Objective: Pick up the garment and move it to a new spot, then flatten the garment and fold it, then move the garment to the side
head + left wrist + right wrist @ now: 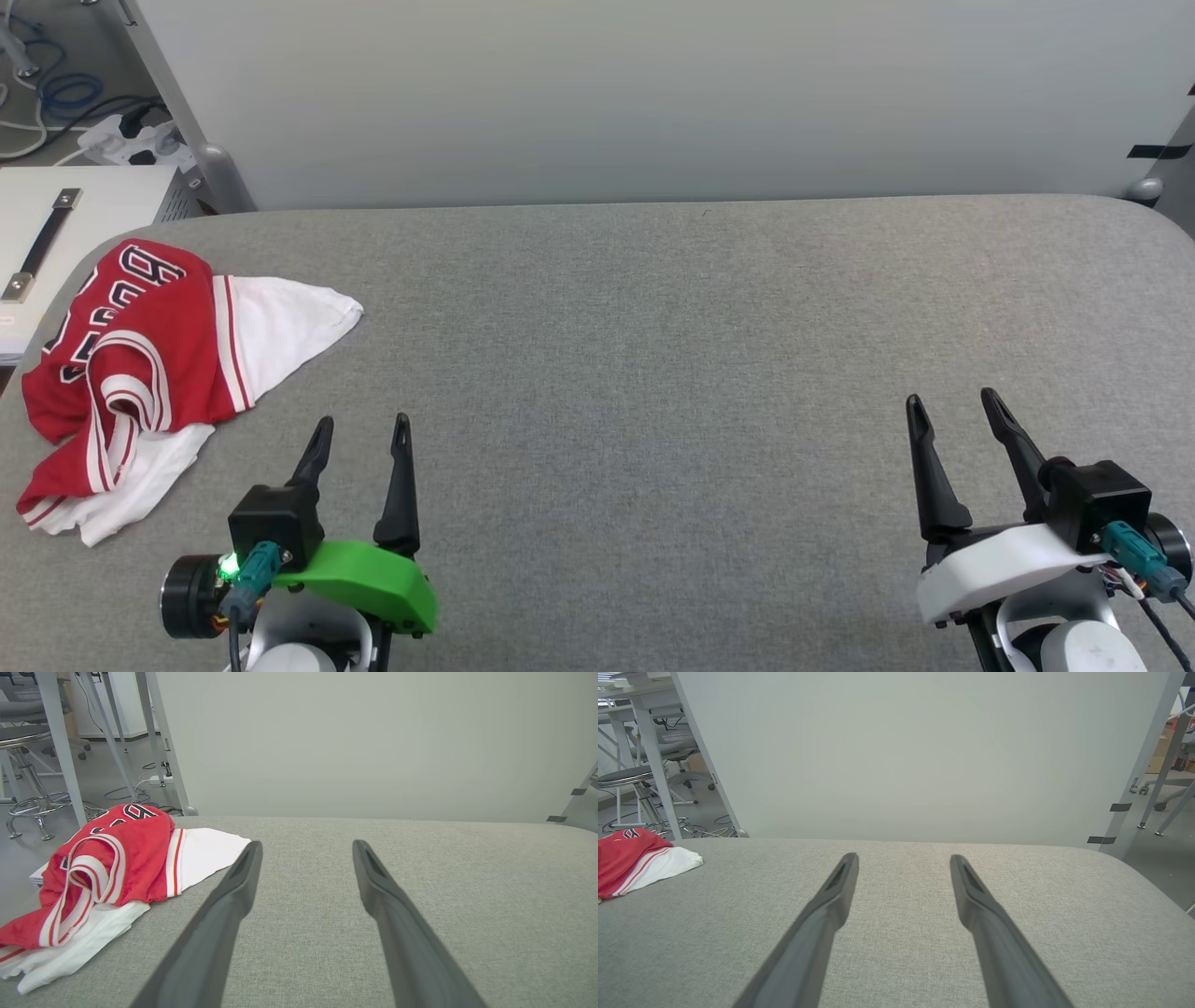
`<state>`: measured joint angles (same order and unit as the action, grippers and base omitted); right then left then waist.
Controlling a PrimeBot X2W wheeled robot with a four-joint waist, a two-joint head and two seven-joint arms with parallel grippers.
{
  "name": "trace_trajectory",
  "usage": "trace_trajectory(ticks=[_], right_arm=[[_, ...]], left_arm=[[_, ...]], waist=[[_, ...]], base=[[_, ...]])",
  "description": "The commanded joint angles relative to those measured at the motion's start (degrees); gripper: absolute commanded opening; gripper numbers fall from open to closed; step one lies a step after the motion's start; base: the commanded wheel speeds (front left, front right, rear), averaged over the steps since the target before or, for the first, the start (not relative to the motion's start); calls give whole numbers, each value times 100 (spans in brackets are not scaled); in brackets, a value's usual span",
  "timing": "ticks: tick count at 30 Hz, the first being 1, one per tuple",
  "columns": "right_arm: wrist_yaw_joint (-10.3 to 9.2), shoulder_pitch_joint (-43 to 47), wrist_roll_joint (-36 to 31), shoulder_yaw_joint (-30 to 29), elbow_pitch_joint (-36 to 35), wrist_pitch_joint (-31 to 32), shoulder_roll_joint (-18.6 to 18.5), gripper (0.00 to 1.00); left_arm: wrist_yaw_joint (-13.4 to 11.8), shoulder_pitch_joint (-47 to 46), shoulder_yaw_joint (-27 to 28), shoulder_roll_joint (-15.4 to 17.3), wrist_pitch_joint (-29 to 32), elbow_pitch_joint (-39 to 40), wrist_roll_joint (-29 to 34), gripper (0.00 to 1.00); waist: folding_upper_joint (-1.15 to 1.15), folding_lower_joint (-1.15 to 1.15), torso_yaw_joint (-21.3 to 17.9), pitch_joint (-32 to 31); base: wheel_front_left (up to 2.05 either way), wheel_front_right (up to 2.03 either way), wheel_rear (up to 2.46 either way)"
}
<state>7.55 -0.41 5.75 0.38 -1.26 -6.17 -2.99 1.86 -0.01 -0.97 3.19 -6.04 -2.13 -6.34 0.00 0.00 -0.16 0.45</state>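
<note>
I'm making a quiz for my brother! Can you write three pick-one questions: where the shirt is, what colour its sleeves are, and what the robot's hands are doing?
1. Where on the table does the shirt lie?
A) left end B) middle C) right end
2. What colour are its sleeves?
A) blue B) white C) black
3. How are the left gripper and right gripper?
A) both open, empty B) both shut C) one holds the shirt

Answers: 1 A, it lies crumpled by the left edge; 2 B, white cloth sticks out from the red body; 3 A, both pairs of jaws stand apart over bare table.
</note>
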Motion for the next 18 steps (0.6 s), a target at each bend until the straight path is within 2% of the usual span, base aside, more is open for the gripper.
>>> trace_trajectory(ticks=[1, 8, 18], right_arm=[[-3, 46, 25, 12, 23, -57, 5, 100], [-3, 55, 25, 2, 177, -140, 6, 100], [-4, 63, 138, 9, 158, -257, 7, 100]], left_arm=[[48, 104, -5, -14, -59, -50, -65, 100], [85, 111, -64, -16, -143, -307, -153, 100], [149, 138, -71, -18, -261, -237, -238, 100]], waist=[[0, 0, -1, -4], [0, 0, -8, -23], [0, 0, -8, -19]], base=[[0, 0, 0], [0, 0, 0], [0, 0, 0]])
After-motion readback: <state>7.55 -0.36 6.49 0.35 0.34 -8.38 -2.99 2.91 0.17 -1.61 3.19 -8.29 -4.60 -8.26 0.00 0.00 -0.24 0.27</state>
